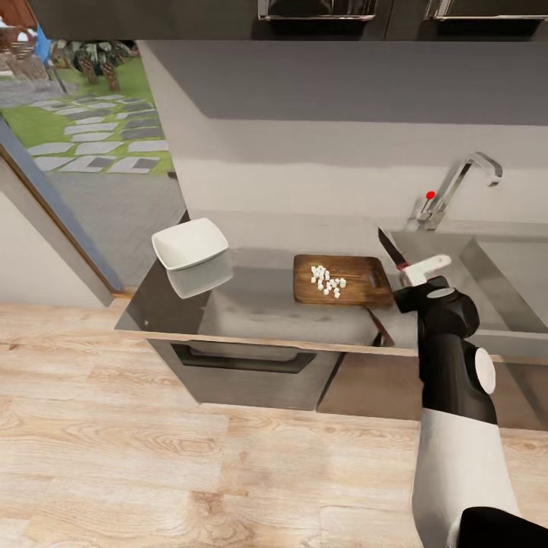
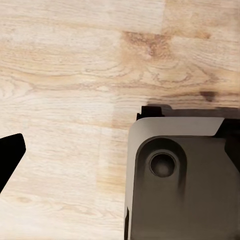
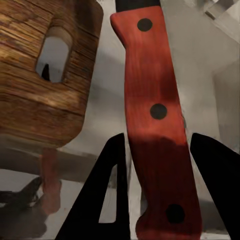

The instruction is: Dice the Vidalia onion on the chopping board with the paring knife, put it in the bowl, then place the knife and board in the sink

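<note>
- The right gripper (image 3: 159,165) is clenched on the paring knife (image 3: 155,115), with the chopping board (image 1: 342,280) just beside the jaws.
- Diced onion (image 1: 328,280) lies on the board; moving it to the bowl (image 1: 190,243) looks next.
- Left jaws: wide open.

Floor: light wooden planks (image 2: 75,65) with pale grain fill most of the left wrist view; a reddish-brown knot (image 2: 148,44) sits in the boards, and a small dark mark (image 2: 207,95) lies further along.
Robot body: a dark grey housing (image 2: 195,195) with a lighter rounded edge rises over the floor, casting a thin dark shadow along its upper side.
Recess: a round socket (image 2: 162,165) is sunk into the housing near its rounded corner.
Left gripper: a black pointed fingertip (image 2: 9,155) juts in at the picture's edge, over the planks; the other finger shows at the right edge, so the gripper is wide open.
</note>
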`<state>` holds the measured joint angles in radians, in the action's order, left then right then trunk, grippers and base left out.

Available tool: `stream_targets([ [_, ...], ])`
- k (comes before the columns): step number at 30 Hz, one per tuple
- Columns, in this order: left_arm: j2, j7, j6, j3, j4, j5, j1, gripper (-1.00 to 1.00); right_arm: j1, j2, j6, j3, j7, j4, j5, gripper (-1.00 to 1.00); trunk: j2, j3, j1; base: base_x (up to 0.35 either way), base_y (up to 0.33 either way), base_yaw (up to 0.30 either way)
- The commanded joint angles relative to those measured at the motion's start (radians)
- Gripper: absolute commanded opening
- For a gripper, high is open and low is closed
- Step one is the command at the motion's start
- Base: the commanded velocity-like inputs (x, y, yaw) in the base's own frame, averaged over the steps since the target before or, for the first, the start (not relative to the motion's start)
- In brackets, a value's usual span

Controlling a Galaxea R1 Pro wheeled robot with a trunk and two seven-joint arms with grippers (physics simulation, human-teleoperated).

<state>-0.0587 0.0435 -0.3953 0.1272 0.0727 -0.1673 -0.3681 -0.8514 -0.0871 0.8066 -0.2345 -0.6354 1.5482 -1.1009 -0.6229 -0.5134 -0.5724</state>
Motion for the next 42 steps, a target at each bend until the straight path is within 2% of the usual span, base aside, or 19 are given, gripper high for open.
stream_targets([
  [1,0.001,0.001,-0.007,0.008,0.004,-0.008,-0.002,1.0,-0.001,0.015,0.002,-0.011,-0.021,0.003,0.03,-1.0,-0.001,-0.001,0.0,0.0,0.0,0.0],
  [6,0.012,0.0,-0.007,0.008,0.004,-0.008,-0.002,1.0,-0.001,0.102,0.006,-0.075,-0.037,0.004,0.234,-1.0,-0.001,-0.001,0.0,0.0,0.0,0.0],
  [8,0.013,0.001,-0.007,0.008,0.004,-0.008,-0.002,1.0,-0.001,0.13,0.017,-0.087,-0.039,0.004,0.277,-1.0,-0.001,-0.001,0.0,0.0,0.0,0.0],
  [10,0.014,0.001,-0.007,0.008,0.004,-0.008,-0.002,1.0,-0.001,0.149,0.03,-0.093,-0.039,0.004,0.295,-1.0,-0.001,-0.001,0.0,0.0,0.0,0.0],
  [15,0.013,0.002,-0.008,0.008,0.004,-0.008,-0.002,1.0,0.0,0.165,0.04,-0.096,-0.04,0.003,0.307,-1.0,-0.001,-0.001,0.0,0.0,0.0,0.0],
  [25,0.009,0.01,-0.004,0.008,0.004,-0.009,-0.002,1.0,0.0,0.163,0.037,-0.096,-0.039,-0.004,0.31,-1.0,-0.001,-0.001,0.0,0.0,0.0,0.0],
  [26,0.01,0.011,-0.004,0.008,0.004,-0.009,-0.002,1.0,0.0,0.164,0.037,-0.1,-0.039,-0.005,0.31,-1.0,-0.001,-0.001,0.0,0.0,0.0,0.0],
  [31,0.015,0.012,-0.004,0.008,0.004,-0.009,-0.002,1.0,0.0,0.16,0.031,-0.187,-0.04,-0.005,0.311,-1.0,-0.001,-0.001,0.0,0.0,0.0,0.0],
  [34,0.021,0.011,-0.003,0.008,0.004,-0.009,-0.002,1.0,0.0,0.16,0.007,-0.21,-0.04,-0.006,0.313,-1.0,-0.001,-0.001,0.0,0.0,0.0,0.0],
  [42,0.022,0.009,-0.005,0.008,0.004,-0.009,-0.002,1.0,0.0,0.16,-0.014,-0.214,-0.038,-0.007,0.312,-1.0,-0.001,-0.001,0.0,0.0,0.0,0.0],
])
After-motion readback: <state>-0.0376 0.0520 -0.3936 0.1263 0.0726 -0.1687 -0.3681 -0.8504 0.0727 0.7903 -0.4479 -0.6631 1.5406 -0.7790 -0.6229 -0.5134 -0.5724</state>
